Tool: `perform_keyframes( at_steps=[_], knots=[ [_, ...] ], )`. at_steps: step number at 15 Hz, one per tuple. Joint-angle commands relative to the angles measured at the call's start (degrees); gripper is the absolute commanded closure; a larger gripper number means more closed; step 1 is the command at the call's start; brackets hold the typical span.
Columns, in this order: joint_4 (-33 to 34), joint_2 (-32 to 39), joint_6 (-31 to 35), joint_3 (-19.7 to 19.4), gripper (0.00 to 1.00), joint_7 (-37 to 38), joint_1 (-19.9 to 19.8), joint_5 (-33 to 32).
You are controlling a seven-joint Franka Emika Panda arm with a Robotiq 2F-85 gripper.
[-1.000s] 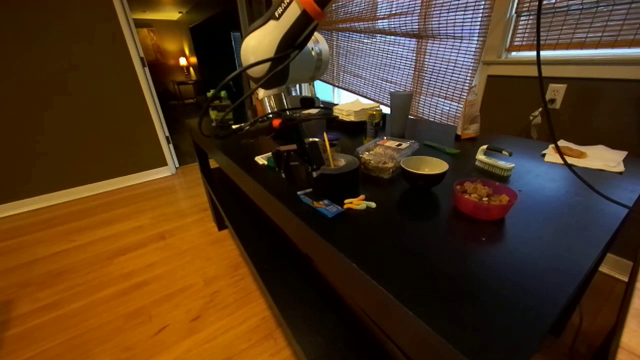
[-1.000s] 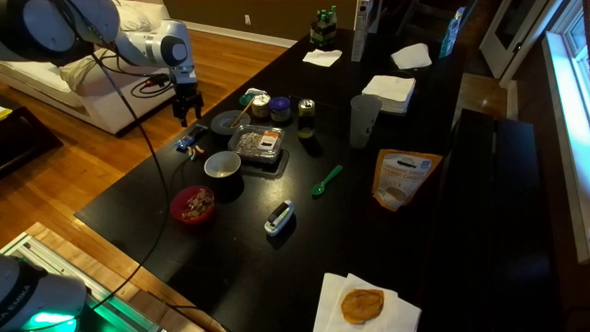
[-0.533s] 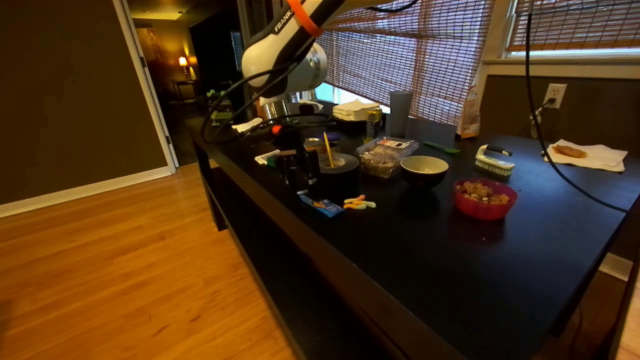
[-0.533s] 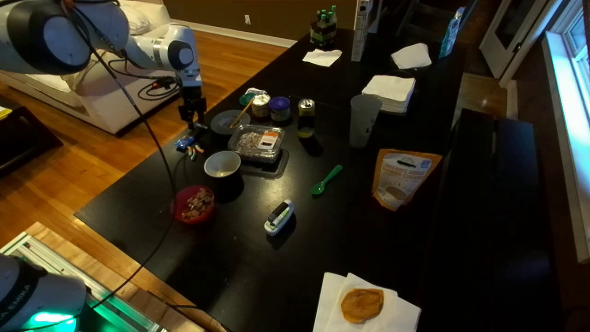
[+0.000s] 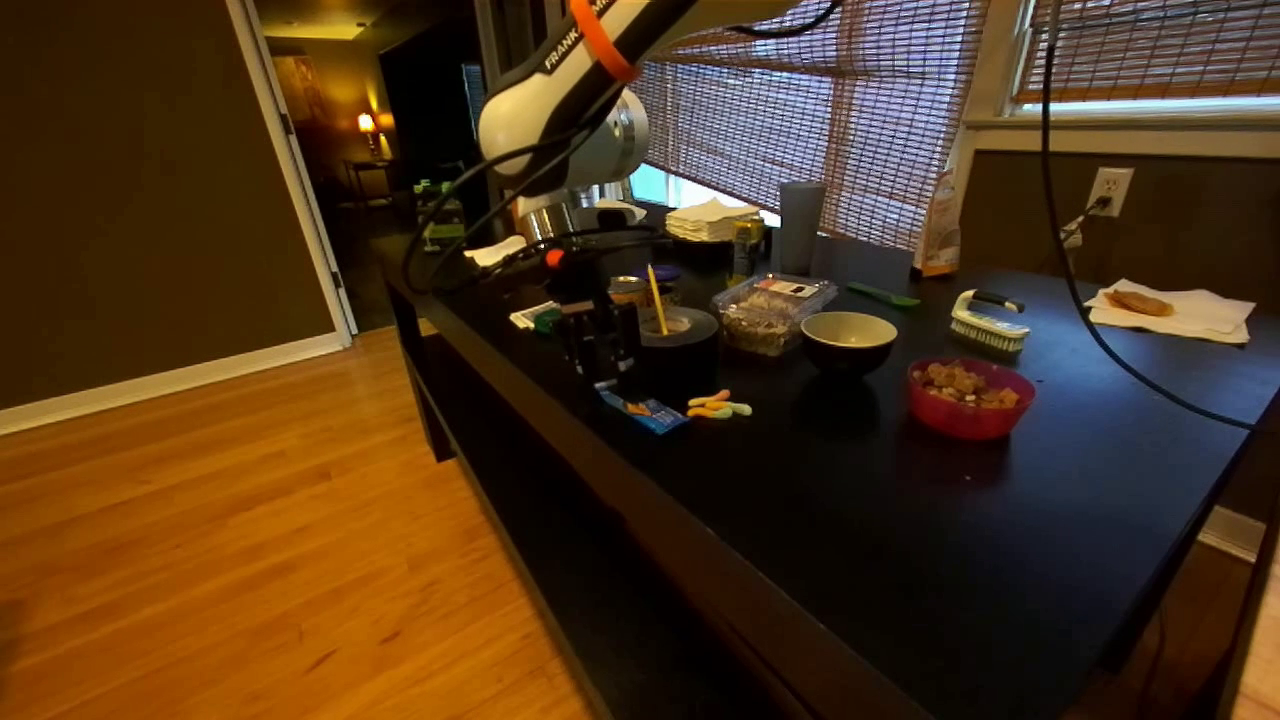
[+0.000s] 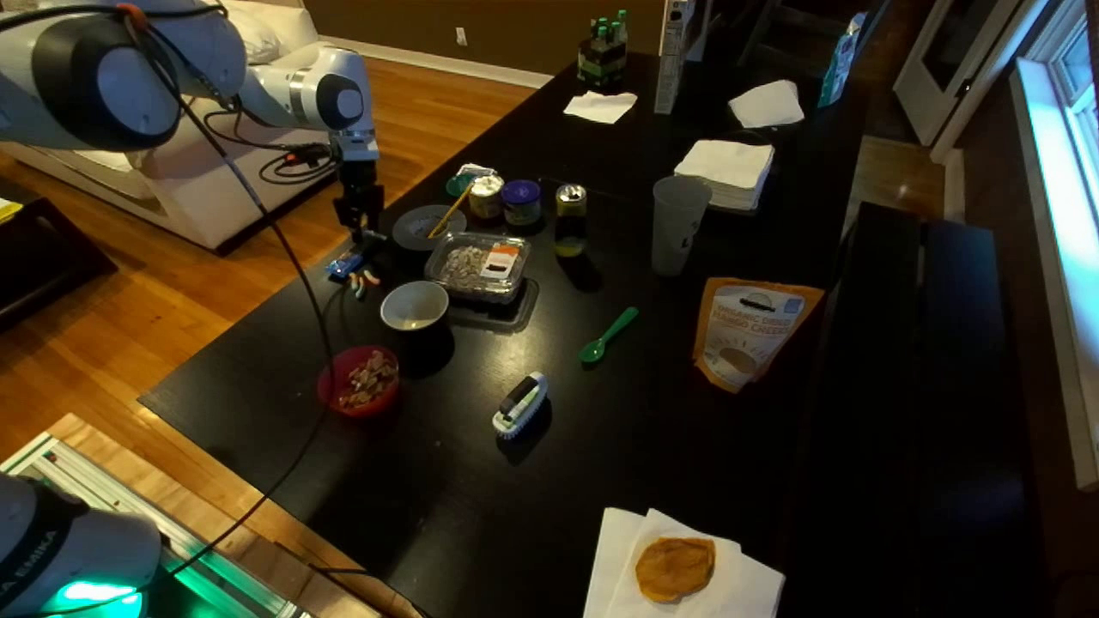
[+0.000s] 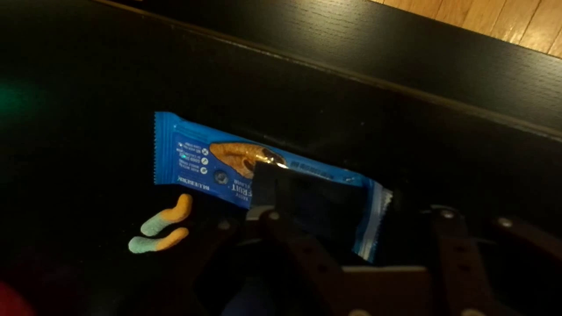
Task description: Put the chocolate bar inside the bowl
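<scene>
The chocolate bar in a blue wrapper lies flat on the dark table near its long edge, in both exterior views (image 5: pixel 652 413) (image 6: pixel 344 265). It also shows in the wrist view (image 7: pixel 206 164), its right part darkened and partly hidden by my gripper. The bowl, dark outside and light inside, stands upright in both exterior views (image 5: pixel 850 354) (image 6: pixel 414 306), with nothing visible in it. My gripper is low over one end of the bar in both exterior views (image 5: pixel 604 372) (image 6: pixel 367 232). In the wrist view my gripper (image 7: pixel 351 199) has its fingers spread, with the bar's end between them.
Gummy worms (image 5: pixel 716 406) lie beside the bar. A red bowl with food (image 5: pixel 970 418) stands beside the bowl. A clear plastic box (image 5: pixel 768 318) and a grey round container with a yellow stick (image 6: pixel 429 227) stand close to the gripper.
My gripper has moved down and a little closer to the bar's end, mostly in the first half second. The bar and the bowl have not moved.
</scene>
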Motion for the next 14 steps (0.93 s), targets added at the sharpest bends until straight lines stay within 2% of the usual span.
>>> perform_keyframes(
  at_steps=[1, 2, 3, 6, 8, 9, 14],
  knots=[
    [4.4, 2.2, -3.2, 0.2, 0.49, -1.9, 0.0, 1.7],
    [4.8, 2.4, -3.4, 0.2, 0.6, -2.0, 0.0, 1.8],
    [5.2, 2.6, -3.7, 0.2, 0.62, -2.1, 0.0, 1.8],
    [6.4, 3.2, -4.7, 0.2, 0.79, -2.5, 0.1, 1.8],
    [7.0, 3.5, -5.2, 0.1, 0.85, -2.6, 0.1, 1.7],
    [7.2, 3.6, -5.3, 0.1, 0.83, -2.6, 0.2, 1.7],
    [8.4, 4.5, -6.0, 0.1, 0.94, -2.9, 0.1, 1.6]
  ],
)
